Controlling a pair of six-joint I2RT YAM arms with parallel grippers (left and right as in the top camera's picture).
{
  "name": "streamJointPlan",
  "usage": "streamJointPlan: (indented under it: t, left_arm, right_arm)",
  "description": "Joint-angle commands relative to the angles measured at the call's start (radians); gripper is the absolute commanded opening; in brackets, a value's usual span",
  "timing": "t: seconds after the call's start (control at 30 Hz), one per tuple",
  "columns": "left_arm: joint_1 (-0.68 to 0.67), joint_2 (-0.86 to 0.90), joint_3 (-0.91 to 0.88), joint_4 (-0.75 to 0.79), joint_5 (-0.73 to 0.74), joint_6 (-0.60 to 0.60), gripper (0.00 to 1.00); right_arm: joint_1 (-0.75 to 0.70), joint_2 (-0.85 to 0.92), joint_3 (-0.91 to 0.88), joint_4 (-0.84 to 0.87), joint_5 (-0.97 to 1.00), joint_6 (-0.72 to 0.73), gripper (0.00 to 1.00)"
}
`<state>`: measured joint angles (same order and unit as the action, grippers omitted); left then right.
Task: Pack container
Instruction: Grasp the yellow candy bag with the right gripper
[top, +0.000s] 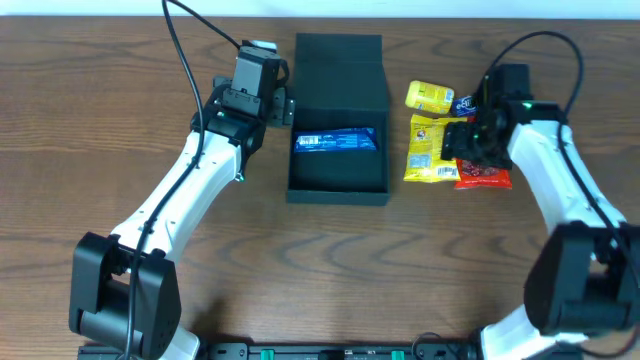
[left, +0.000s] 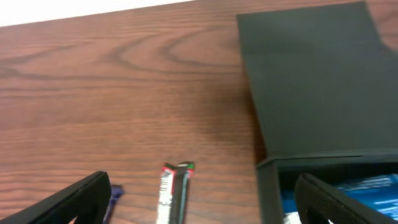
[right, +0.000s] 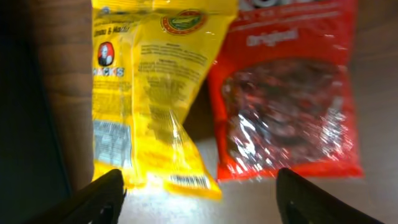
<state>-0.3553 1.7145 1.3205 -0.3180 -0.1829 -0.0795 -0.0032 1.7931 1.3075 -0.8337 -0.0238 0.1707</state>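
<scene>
The dark green container (top: 337, 185) stands open at the table's middle, its flap lid (top: 340, 65) folded back. A blue packet (top: 337, 141) lies inside. My left gripper (top: 268, 100) is open and empty beside the container's left wall. In the left wrist view the gripper (left: 199, 202) spans that wall (left: 267, 186), with a thin red, white and green bar (left: 174, 193) on the table between its fingers. My right gripper (top: 470, 140) is open above a yellow packet (top: 425, 150) and a red packet (top: 483, 178). In the right wrist view the gripper (right: 199, 199) hangs over both packets (right: 149, 93) (right: 286, 99).
A yellow canister (top: 430, 96) and a small blue item (top: 463, 103) lie behind the right gripper. A small blue piece (left: 115, 194) lies by the left finger. The container's side (right: 25, 124) shows dark at the left of the right wrist view.
</scene>
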Motion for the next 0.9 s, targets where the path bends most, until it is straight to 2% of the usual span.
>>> streamJointPlan:
  t: [0.0, 0.17, 0.3, 0.33, 0.5, 0.57, 0.63, 0.87]
  left_arm:
    - [0.002, -0.017, 0.008, -0.004, 0.062, -0.033, 0.95]
    - [0.002, -0.017, 0.008, -0.008, 0.08, -0.033, 0.95]
    - [0.002, -0.017, 0.008, -0.018, 0.08, -0.033, 0.95]
    - [0.002, -0.017, 0.008, -0.02, 0.08, -0.033, 0.96]
    - [0.002, -0.017, 0.008, -0.021, 0.079, -0.033, 0.95]
    - [0.002, -0.018, 0.008, -0.021, 0.079, -0.033, 0.95]
    - [0.002, -0.024, 0.008, -0.021, 0.079, -0.032, 0.95]
    - [0.026, -0.11, 0.008, -0.023, 0.069, -0.029, 0.95]
  right_arm:
    - [0.025, 0.053, 0.001, 0.024, -0.005, -0.012, 0.75]
    - [0.064, 0.106, 0.001, 0.085, -0.006, -0.012, 0.72]
    - [0.08, 0.138, 0.001, 0.125, 0.003, -0.012, 0.64]
    - [0.082, 0.143, 0.001, 0.131, 0.003, -0.012, 0.6]
    - [0.083, 0.187, 0.002, 0.146, 0.01, -0.011, 0.2]
    - [0.084, 0.19, 0.002, 0.14, 0.009, -0.012, 0.08]
    - [0.085, 0.183, 0.003, 0.136, 0.009, -0.012, 0.02]
    - [0.095, 0.073, 0.132, 0.01, 0.009, -0.035, 0.01]
